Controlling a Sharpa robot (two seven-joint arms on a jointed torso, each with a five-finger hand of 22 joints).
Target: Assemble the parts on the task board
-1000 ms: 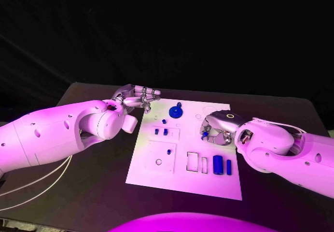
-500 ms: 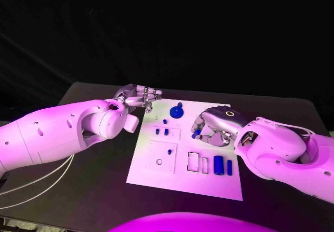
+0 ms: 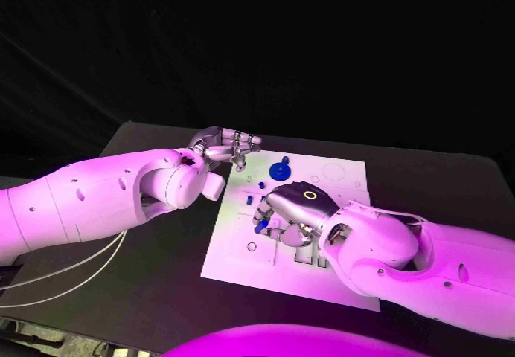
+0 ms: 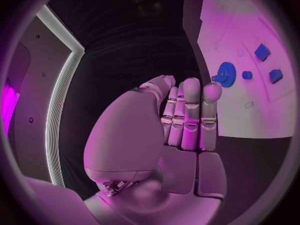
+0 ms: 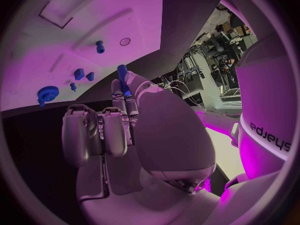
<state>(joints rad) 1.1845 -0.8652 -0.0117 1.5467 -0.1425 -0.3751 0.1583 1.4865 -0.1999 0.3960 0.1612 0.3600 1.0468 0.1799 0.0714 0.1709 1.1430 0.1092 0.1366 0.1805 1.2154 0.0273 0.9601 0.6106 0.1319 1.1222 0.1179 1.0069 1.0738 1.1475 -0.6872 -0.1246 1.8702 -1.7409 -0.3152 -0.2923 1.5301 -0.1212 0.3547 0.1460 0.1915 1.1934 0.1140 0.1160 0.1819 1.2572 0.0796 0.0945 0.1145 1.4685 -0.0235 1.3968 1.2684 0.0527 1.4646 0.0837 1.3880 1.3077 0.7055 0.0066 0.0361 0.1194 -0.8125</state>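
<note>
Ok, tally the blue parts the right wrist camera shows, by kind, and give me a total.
Blue gear: 1
Small blue pieces lying on the task board: 4
Blue peg held in the right hand: 1
Total: 6

A robotics lab or test workshop. A black bench (image 3: pixel 161 245) carries a white task board (image 3: pixel 242 253) with cut-out slots, set against dark curtains. The right wrist view shows cluttered equipment racks and cables (image 5: pixel 209 60) behind; the left wrist view shows a lit strip-light panel edge (image 4: pixel 59 95).
</note>
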